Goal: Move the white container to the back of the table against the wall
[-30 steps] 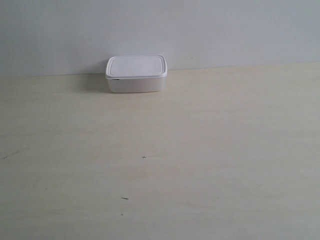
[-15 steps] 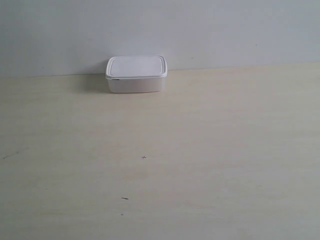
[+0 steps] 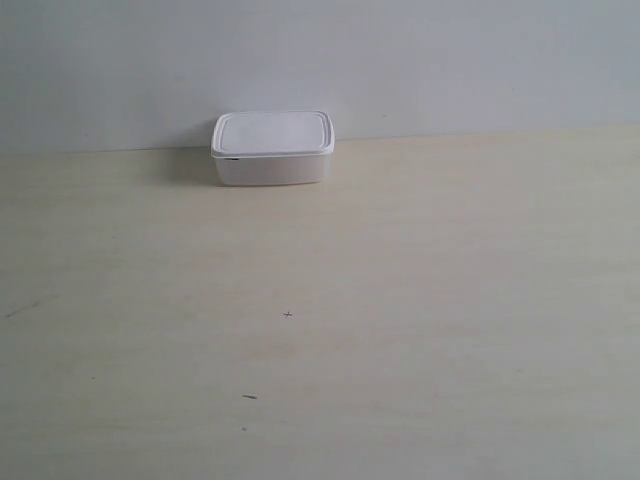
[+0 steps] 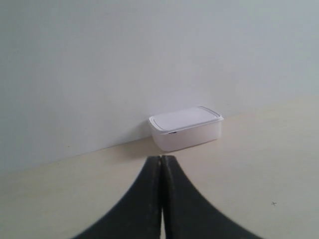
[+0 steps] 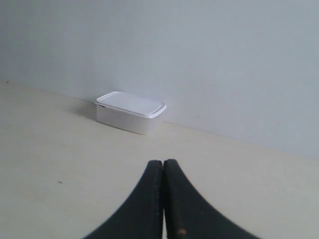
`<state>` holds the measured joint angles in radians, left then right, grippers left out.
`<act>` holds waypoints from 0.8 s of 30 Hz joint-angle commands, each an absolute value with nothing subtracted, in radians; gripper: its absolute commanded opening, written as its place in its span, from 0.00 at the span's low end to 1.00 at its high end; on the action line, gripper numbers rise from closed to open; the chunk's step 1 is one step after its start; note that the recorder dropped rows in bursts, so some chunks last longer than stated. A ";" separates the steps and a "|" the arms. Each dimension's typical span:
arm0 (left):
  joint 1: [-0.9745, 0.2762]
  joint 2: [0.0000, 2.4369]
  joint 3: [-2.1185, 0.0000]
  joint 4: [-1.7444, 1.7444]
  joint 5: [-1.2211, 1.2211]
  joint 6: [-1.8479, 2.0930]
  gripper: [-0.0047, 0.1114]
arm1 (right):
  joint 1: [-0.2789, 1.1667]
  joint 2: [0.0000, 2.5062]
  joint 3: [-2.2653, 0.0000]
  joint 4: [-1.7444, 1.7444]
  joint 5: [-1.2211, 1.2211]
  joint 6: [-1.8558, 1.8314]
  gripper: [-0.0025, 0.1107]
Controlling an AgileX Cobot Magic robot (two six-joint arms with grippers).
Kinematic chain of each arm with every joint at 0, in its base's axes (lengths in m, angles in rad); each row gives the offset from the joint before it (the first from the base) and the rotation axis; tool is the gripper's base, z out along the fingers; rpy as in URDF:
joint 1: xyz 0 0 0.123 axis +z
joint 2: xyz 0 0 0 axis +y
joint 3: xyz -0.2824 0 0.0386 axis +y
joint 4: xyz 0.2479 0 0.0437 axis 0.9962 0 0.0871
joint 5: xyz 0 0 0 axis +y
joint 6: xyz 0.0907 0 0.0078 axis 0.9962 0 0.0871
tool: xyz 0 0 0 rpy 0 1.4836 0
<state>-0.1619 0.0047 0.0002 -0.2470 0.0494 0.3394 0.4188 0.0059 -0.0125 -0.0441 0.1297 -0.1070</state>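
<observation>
The white container [image 3: 272,148] sits lidded at the back of the cream table [image 3: 400,300], its rear side against the pale grey wall [image 3: 400,60]. The left wrist view shows the container [image 4: 186,128] well beyond my left gripper [image 4: 162,157], whose black fingers are pressed together with nothing between them. In the right wrist view the container [image 5: 130,112] lies far from my right gripper [image 5: 163,162], which is also shut and empty. Neither arm appears in the exterior view.
A few tiny dark specks [image 3: 288,315] mark the table in front of the container. The wall runs along the whole back edge of the table.
</observation>
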 commanded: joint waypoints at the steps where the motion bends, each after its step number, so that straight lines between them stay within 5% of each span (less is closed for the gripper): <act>1: -0.159 0.000 0.000 -0.244 0.101 0.337 0.04 | 0.412 0.000 0.000 -0.040 0.080 -0.105 0.02; 24: -0.159 0.000 0.000 -0.237 0.359 0.337 0.04 | 0.412 0.000 0.000 0.053 0.268 -0.105 0.02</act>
